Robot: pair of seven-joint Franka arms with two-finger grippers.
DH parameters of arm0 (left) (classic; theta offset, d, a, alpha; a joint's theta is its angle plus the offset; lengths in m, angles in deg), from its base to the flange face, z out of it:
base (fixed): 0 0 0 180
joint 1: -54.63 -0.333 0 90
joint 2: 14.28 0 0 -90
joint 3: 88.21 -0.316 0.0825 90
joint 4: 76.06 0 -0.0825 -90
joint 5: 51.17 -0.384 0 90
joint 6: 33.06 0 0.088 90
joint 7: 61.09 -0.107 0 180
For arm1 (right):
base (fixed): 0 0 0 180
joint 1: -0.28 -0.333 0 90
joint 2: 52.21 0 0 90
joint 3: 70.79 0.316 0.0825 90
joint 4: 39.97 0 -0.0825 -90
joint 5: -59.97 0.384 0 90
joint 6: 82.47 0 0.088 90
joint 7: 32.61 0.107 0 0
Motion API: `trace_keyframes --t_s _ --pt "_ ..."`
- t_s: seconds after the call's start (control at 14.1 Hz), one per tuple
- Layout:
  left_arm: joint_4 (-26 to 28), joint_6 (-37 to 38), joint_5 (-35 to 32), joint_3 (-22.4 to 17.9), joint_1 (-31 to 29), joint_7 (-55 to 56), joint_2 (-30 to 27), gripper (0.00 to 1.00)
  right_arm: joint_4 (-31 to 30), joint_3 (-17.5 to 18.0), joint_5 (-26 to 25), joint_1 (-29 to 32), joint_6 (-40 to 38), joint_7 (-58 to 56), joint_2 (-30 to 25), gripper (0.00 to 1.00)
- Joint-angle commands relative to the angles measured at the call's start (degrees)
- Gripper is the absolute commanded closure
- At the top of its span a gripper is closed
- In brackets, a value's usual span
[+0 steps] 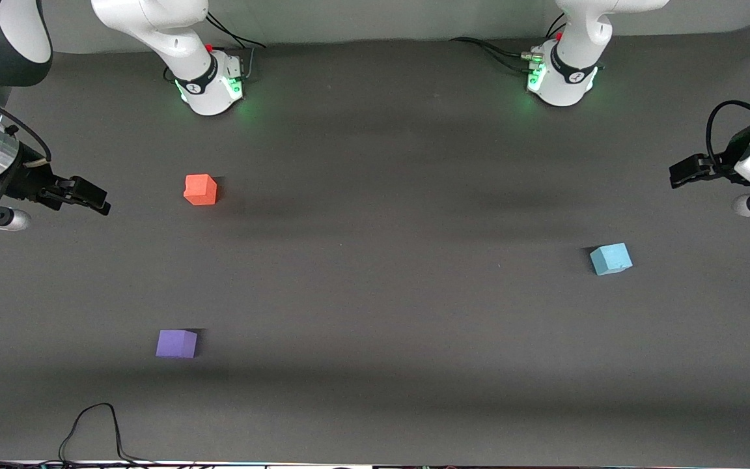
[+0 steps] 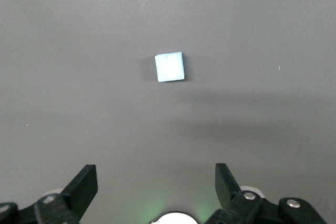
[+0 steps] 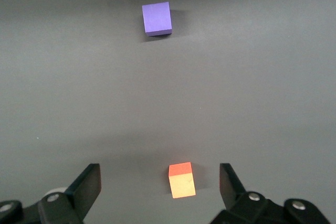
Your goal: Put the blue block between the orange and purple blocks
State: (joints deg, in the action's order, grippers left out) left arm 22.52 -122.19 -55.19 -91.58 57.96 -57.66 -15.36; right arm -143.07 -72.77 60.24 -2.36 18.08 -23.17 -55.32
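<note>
So far nothing is done: the blue block sits alone toward the left arm's end, well apart from the orange block and purple block. The left gripper and right gripper hang wide open, empty.

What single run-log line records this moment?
blue block: untouched, left arm's end | orange block, purple block: apart, right arm's end | left tool: open, empty | right tool: open, empty

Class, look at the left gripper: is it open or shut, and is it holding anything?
Open and empty. In its wrist view the left gripper shows fingers spread wide apart, with the blue block lying untouched on the table.
</note>
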Motion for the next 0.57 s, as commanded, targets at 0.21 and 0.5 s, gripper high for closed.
trace_keyframes --t_s 0.21,0.5 --pt "0.03 0.89 0.33 -0.42 -0.16 -1.05 0.29 0.0 -0.78 -0.31 -0.71 0.62 0.97 -0.65 -0.76 0.0" --pt "1.95 0.97 0.41 -0.5 -0.95 -0.96 -0.94 0.0 -0.78 -0.31 -0.71 0.71 1.06 -0.65 -0.76 0.0"
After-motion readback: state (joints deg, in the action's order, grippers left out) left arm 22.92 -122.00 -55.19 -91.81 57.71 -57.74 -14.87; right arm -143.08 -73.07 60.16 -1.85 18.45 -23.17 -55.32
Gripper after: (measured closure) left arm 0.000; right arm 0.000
